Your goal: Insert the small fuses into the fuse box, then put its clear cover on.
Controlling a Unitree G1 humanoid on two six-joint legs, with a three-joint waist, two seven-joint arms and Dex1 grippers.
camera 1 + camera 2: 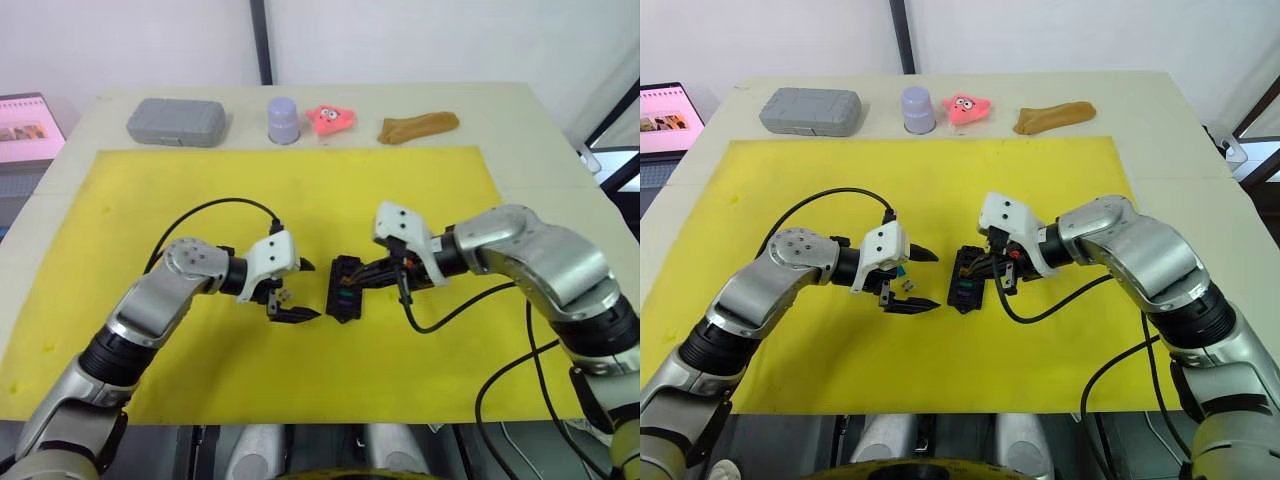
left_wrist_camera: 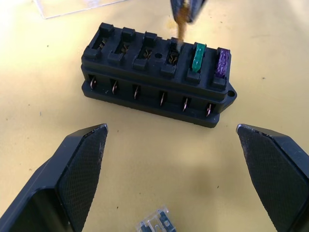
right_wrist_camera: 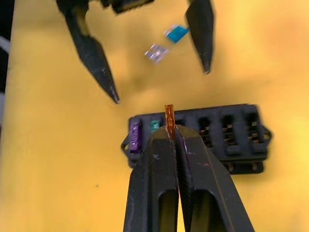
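Note:
The black fuse box lies on the yellow mat between my two grippers. A green fuse and a purple fuse stand in its end slots. My right gripper is shut on an amber fuse, held just over the slot beside the green one. Just left of the box, my left gripper is open, its fingers spread wide with nothing held. A pale grey fuse and a teal fuse lie loose on the mat by the left gripper. The clear cover rests on the mat beyond the box.
Along the table's far edge sit a grey case, a lavender cup, a pink toy and a brown object. A lit screen stands off the table's left side. Black cables loop over the mat beside both wrists.

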